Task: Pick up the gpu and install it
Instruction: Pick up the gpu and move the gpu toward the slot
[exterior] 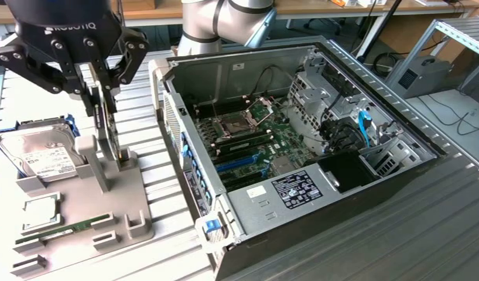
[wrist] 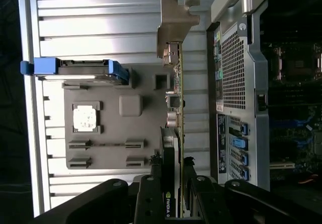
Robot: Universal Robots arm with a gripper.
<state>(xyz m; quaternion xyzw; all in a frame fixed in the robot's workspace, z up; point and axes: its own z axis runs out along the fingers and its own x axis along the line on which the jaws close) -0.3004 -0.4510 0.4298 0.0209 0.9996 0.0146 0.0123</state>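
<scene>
Wrist view, nearest first: the gripper [wrist: 172,196] has its two black fingers [wrist: 149,196] clamped on the gpu [wrist: 179,133], one on each face. The card is seen edge-on. Its black cooler [wrist: 167,148] sits on the face turned away from the computer case [wrist: 236,58], and its silver bracket [wrist: 173,30] is at the far end. Farther off, the grey holder tray [wrist: 115,133] carries a hard drive [wrist: 75,69] in a blue caddy and a square processor [wrist: 84,118]. In the exterior view the gpu stands upright at ten o'clock over the tray's posts. A RAM stick [exterior: 64,228] lies at eight o'clock. The open case spreads from centre to three o'clock, beside the tray and apart from the card.
</scene>
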